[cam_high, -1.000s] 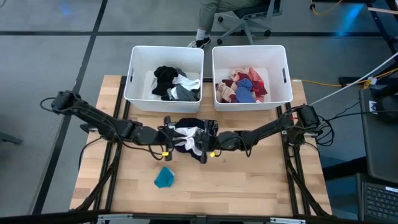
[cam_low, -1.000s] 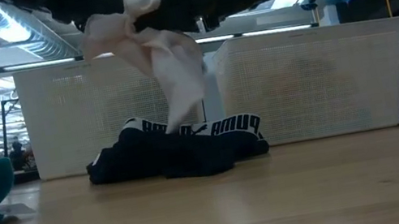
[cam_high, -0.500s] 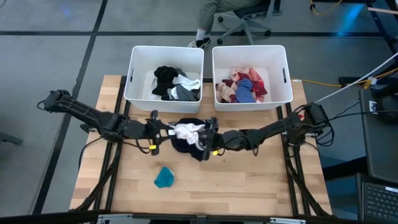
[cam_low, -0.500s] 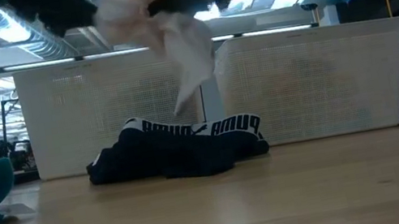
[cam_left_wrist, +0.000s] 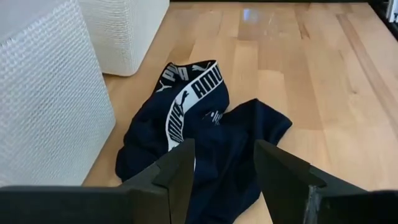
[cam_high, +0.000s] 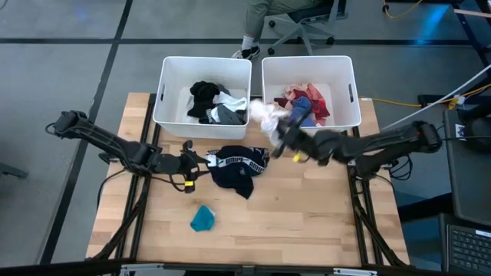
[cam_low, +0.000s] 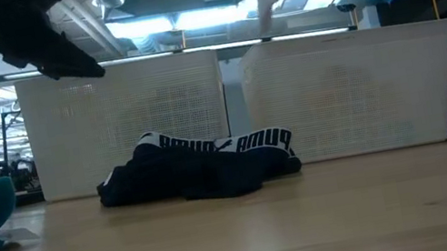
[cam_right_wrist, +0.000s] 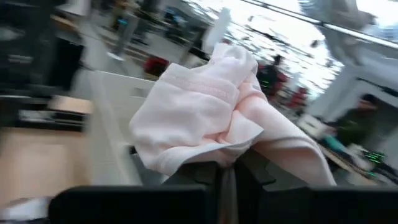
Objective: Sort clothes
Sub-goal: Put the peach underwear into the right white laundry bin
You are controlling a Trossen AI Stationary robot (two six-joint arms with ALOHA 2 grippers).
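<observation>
- Since a moment ago, the right gripper (cam_high: 270, 127) has carried the pale pink soft fabric garment (cam_high: 263, 116) up and away from the middle of the table; the left gripper (cam_high: 201, 159) has let go of that garment and drawn back.
- Right gripper: its fingers are clamped together on the pale pink garment, held in the air above the gap between the two bins, with the cloth bunched over the fingertips in the right wrist view (cam_right_wrist: 211, 121).
- Left gripper: its fingers (cam_left_wrist: 177, 171) stand apart and hold nothing. It hovers low over the light wooden table (cam_high: 307, 222).
- Directly ahead of the left gripper, just beyond its fingertips, lies the crumpled navy garment with a white lettered waistband (cam_high: 238, 165), flat on the table and touching neither gripper.
- Beside the right gripper, on the left arm's side, the left white rectangular plastic bin (cam_high: 167, 115) holds black, white and grey clothes (cam_high: 215, 103).
- On the right gripper's other side, the right white rectangular plastic bin (cam_high: 354, 84) holds red, pink and blue clothes (cam_high: 301, 107).
- On the near side of the left gripper, nearer the table's front edge, a small teal fabric piece (cam_high: 202, 218) lies alone.
- Far beyond both bins, a person's leg and shoe (cam_high: 249, 50) show next to a wheeled office chair (cam_high: 303, 34).
</observation>
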